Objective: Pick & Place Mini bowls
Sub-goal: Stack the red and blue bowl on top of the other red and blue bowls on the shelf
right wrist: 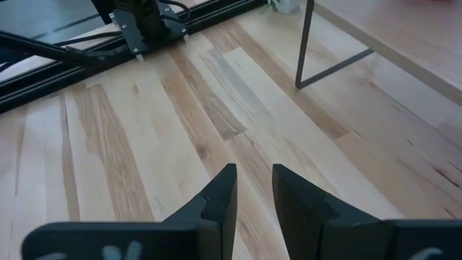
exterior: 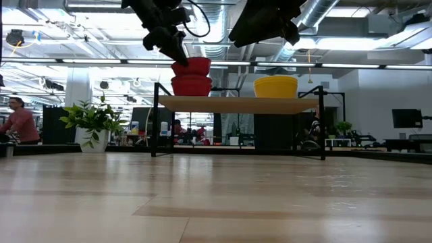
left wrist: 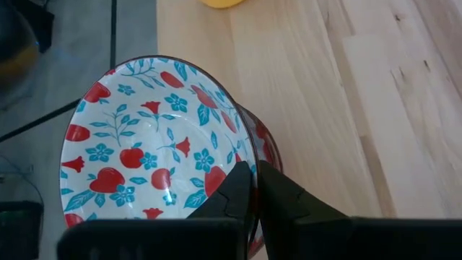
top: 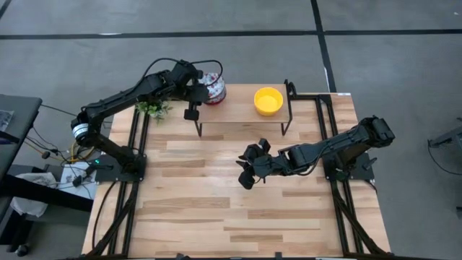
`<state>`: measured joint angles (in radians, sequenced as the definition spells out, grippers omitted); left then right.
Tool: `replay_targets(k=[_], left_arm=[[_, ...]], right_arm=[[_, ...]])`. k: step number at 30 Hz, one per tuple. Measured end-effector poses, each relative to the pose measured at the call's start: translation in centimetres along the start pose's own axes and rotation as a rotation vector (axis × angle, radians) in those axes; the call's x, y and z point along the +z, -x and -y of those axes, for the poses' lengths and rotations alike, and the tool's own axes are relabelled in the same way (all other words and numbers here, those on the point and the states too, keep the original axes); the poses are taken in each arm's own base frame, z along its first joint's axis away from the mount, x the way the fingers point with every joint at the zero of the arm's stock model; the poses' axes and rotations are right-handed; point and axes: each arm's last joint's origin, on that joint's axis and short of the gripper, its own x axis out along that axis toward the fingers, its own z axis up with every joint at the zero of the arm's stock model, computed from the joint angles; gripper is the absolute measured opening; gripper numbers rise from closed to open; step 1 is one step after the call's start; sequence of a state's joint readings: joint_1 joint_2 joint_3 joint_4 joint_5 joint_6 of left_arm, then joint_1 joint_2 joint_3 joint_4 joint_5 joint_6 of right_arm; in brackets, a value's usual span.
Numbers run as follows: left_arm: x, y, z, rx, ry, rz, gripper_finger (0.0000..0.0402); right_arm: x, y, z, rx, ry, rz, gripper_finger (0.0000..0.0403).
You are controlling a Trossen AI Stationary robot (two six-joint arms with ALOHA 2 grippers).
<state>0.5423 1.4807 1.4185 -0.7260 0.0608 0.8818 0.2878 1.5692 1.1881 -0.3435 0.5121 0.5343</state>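
The floral bowl [left wrist: 155, 148] is white inside, speckled with red fruit and blue flowers, and red on its outer wall. It tilts slightly, its rim pinched between the left gripper's [left wrist: 254, 189] closed fingers [left wrist: 234, 193], one finger inside the bowl and the other against the outer wall. In the low view it sits stacked on a second red-walled bowl [exterior: 192, 86] directly beneath it, which rests upright on the raised shelf. The yellow bowl [top: 268, 100] is plain, bright and empty; it stands upright on the same shelf, well apart from those fingers. It also lies well beyond the right gripper's fingertips, untouched.
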Motion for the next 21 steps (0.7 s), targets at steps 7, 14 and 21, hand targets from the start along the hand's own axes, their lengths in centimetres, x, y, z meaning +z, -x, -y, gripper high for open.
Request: replay_targets(k=[7, 14, 21], left_arm=[[-0.04, 0.0, 0.24, -0.018, -0.002, -0.012, 0.0014], [0.09, -0.01, 0.36, -0.021, -0.008, -0.01, 0.0015], [0.05, -0.01, 0.37, -0.019, -0.009, -0.018, 0.0019]], right_arm=[[0.0, 0.0, 0.0, 0.0, 0.0, 0.0, 0.0079], [0.0, 0.0, 0.0, 0.0, 0.0, 0.0, 0.0079], [0.0, 0.0, 0.0, 0.0, -0.013, 0.0, 0.0079]])
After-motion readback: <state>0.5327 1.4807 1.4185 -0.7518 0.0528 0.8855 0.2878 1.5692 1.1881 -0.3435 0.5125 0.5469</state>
